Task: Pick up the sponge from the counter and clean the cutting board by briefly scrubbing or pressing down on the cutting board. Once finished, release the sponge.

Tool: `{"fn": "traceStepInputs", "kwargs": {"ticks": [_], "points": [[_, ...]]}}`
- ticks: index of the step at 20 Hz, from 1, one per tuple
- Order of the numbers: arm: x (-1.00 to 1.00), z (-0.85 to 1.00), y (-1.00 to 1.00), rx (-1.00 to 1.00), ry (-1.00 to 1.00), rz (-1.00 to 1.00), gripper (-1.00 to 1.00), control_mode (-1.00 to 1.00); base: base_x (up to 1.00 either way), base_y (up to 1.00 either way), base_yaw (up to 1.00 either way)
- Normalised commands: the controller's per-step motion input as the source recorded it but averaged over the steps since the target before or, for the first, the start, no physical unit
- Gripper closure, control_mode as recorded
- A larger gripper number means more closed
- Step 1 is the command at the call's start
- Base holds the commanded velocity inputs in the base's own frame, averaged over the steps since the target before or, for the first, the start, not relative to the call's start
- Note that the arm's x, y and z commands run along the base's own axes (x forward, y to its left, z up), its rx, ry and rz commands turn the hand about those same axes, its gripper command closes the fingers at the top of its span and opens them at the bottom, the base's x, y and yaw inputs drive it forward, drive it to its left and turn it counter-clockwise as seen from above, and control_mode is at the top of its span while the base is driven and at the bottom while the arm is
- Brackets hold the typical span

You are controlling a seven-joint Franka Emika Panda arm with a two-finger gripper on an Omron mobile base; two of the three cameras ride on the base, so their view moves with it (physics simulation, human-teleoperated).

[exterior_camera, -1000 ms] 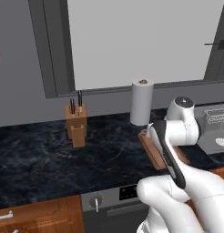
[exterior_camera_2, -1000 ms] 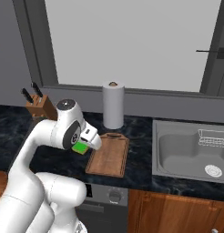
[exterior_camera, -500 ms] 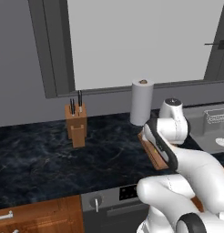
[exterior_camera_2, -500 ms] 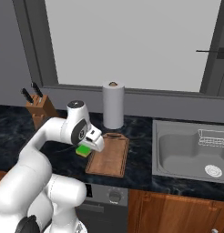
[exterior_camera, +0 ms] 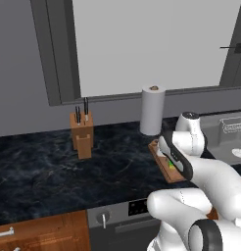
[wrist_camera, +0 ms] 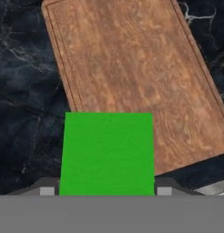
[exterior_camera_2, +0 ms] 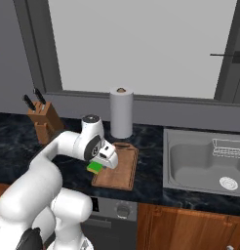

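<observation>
Since a second ago the arm swings right, carrying the sponge (exterior_camera_2: pixel 95 168) from beside the board (exterior_camera_2: pixel 123 169) to over its near left corner. The hand (exterior_camera_2: pixel 103 161) stays clenched on the sponge, green face up, above the board and the dark table (exterior_camera_2: pixel 150 164), near the towel roll (exterior_camera_2: pixel 121 113)

Paper towel roll (exterior_camera_2: pixel 121 113), knife block (exterior_camera_2: pixel 43 121); sink (exterior_camera_2: pixel 202 161), window (exterior_camera_2: pixel 141 46)

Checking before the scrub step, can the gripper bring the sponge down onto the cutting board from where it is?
Probably yes: the gripper, shut on the sponge, hangs over the cutting board's near-left corner, and the board's surface ahead looks bare.
</observation>
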Motion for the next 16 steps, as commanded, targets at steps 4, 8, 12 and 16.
{"fn": "traceStepInputs", "kwargs": {"ticks": [4, 8, 12, 16], "points": [[0.00, -0.30, -0.12, 0.00, 0.02, 0.02, 1.00, -1.00, 0.00, 0.00, 0.00], [0.00, -0.22, 0.00, 0.00, 0.03, 0.01, 1.00, -1.00, 0.00, 0.00, 0.00], [0.00, -0.24, 0.00, 0.00, 0.07, 0.01, 1.00, -1.00, 0.00, 0.00, 0.00], [0.00, -0.17, 0.00, 0.00, 0.06, 0.00, 1.00, -1.00, 0.00, 0.00, 0.00]]}}
